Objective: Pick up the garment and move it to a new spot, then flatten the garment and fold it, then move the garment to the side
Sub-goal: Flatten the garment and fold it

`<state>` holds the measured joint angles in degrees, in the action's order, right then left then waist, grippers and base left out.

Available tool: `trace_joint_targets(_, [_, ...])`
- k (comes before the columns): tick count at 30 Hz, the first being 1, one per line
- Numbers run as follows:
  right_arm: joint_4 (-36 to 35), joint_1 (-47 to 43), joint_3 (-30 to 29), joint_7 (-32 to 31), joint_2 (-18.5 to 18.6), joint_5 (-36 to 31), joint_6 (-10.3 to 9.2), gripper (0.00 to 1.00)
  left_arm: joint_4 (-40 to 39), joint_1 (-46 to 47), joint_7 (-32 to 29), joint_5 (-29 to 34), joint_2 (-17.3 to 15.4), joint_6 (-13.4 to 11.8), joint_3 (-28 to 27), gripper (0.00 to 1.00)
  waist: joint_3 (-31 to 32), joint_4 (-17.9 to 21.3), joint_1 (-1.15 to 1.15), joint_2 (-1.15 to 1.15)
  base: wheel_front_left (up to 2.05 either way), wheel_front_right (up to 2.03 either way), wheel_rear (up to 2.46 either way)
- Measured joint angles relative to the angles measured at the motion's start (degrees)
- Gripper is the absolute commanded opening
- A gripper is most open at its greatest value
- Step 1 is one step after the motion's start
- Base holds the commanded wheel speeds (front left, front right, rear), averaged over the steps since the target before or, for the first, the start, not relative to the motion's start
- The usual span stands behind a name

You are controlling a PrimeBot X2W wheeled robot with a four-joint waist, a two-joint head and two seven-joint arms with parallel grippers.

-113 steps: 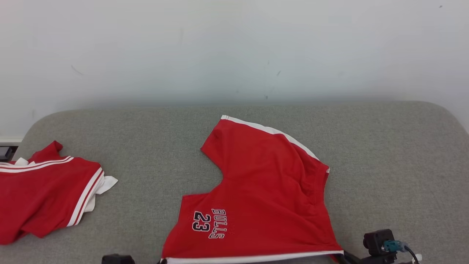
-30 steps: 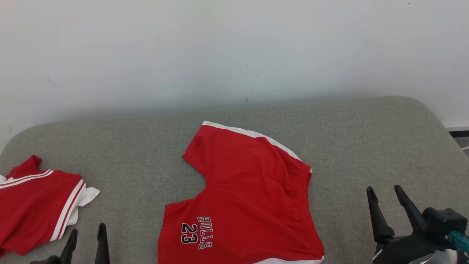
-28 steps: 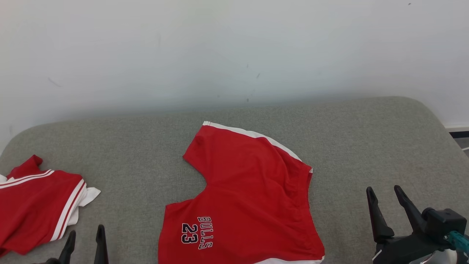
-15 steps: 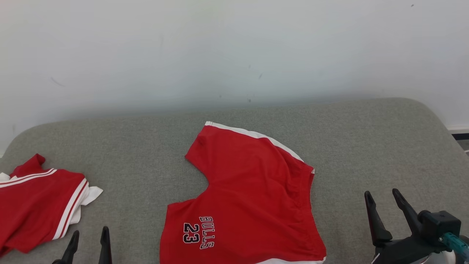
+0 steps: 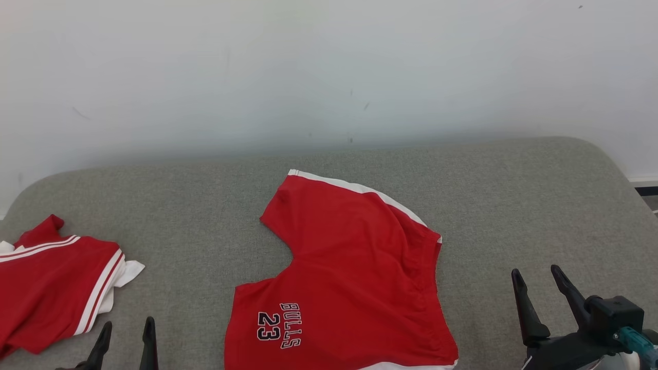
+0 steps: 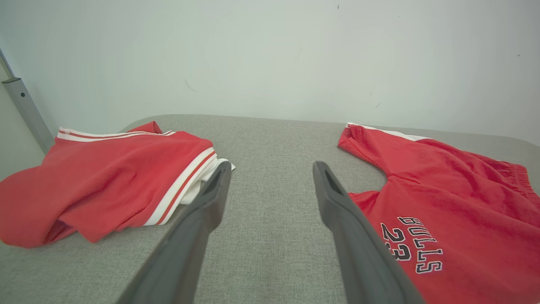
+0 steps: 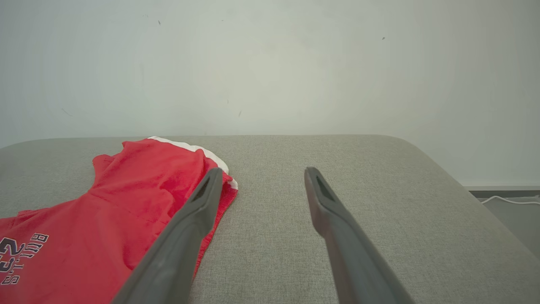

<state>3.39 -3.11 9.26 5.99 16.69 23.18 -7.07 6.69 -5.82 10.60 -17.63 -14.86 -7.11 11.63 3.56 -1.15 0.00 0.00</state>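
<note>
The garment (image 5: pixel 354 277) is a pair of red shorts with white trim and "BULLS 23" print, lying fairly flat in the middle of the grey padded table (image 5: pixel 205 205). It also appears at the right of the left wrist view as the garment (image 6: pixel 443 202) and at the left of the right wrist view as the garment (image 7: pixel 118 211). My left gripper (image 5: pixel 127 329) stands open at the lower left, between the two red pieces, touching nothing. My right gripper (image 5: pixel 537 275) is open to the right of the shorts, empty; its left finger (image 7: pixel 185 228) overlaps the waistband edge in its own view.
A second red garment (image 5: pixel 51 288) with white stripes lies crumpled at the table's left edge, also seen as the striped garment (image 6: pixel 105 185). A white wall (image 5: pixel 329 72) rises behind the table. The table's right edge drops to the floor, where a white cable (image 7: pixel 510 198) lies.
Both grippers have risen into the head view since the oldest frame, and the camera has shifted. Over the last second the grippers held still; the garment has not moved.
</note>
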Motion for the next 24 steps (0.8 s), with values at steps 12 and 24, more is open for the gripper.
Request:
trace_joint_targets(12, [0.0, -0.1, -0.5, 0.0, -0.2, -0.3, 0.00, 1.00, -2.0, -1.0, -2.0, 2.1, 0.8, 0.0, -1.2, 1.00, 0.1, 0.1, 0.00, 0.00, 0.00, 0.00, 0.00])
trace_joint_targets(24, [0.7, -0.9, 0.5, -4.0, 0.0, 0.9, 1.18, 1.00, -3.9, -1.1, -6.1, 1.0, 1.0, 2.0, 0.8, 1.00, 0.2, -0.2, 0.00, 0.00, 0.00, 0.00, 0.00])
